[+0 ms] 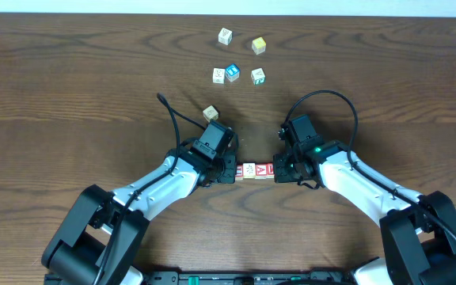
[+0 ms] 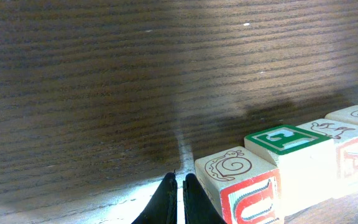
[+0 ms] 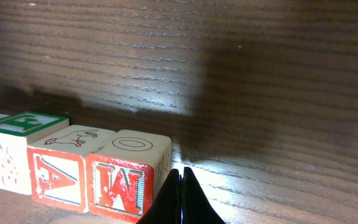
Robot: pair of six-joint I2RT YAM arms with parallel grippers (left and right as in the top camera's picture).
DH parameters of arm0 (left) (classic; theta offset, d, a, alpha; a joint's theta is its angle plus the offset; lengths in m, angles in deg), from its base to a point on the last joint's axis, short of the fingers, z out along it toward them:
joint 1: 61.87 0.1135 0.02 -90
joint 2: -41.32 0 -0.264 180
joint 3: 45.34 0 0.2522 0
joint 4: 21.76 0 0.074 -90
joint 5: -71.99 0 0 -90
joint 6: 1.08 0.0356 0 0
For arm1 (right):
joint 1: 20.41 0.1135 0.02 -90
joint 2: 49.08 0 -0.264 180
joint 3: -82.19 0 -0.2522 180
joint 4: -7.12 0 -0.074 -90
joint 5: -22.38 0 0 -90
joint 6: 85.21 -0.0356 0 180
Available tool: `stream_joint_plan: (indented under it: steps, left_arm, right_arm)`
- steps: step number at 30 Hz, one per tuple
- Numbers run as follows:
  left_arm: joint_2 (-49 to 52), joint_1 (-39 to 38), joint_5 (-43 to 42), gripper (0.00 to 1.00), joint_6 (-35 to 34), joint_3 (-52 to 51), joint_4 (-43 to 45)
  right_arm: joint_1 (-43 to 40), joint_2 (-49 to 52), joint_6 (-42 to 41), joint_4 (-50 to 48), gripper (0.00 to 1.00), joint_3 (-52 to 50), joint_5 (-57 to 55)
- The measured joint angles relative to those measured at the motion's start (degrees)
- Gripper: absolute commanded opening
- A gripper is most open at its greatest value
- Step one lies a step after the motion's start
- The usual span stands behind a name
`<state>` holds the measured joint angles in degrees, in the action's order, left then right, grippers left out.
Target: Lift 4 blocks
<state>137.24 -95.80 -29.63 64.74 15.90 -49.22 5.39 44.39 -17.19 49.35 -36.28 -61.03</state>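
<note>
Lying end to end in a straight row near the middle of the desk, the four blocks (image 1: 256,169) are flanked by both arms. The left gripper (image 2: 179,182) is seen with its jaws closed on nothing, just beside the U block (image 2: 250,199) at one end; the right gripper (image 3: 182,175) is likewise closed and empty, just beside the M block (image 3: 120,183) at the other end. Whether either tip is pressed against the wood cannot be told. A squeeze from both ends is judged to be intended, and trouble may be expected there: if the narrow tips are pushed in off-centre or unevenly, the row may be buckled at a middle joint and blocks dropped. With too little pressure, the inner two may be lost during the rise. Two of the loose cubes (image 1: 232,73) toward the back edge are right against each other.
</note>
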Motion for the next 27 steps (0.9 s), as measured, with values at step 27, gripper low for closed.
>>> stream_joint_plan:
  steps: [27]
  left_arm:
    - [0.00, 0.02, -0.11, 0.07, -1.11, 0.00, -0.76]
  right_arm:
    - [1.70, 2.91, -0.61, -3.30, 0.01, 0.07, -0.37]
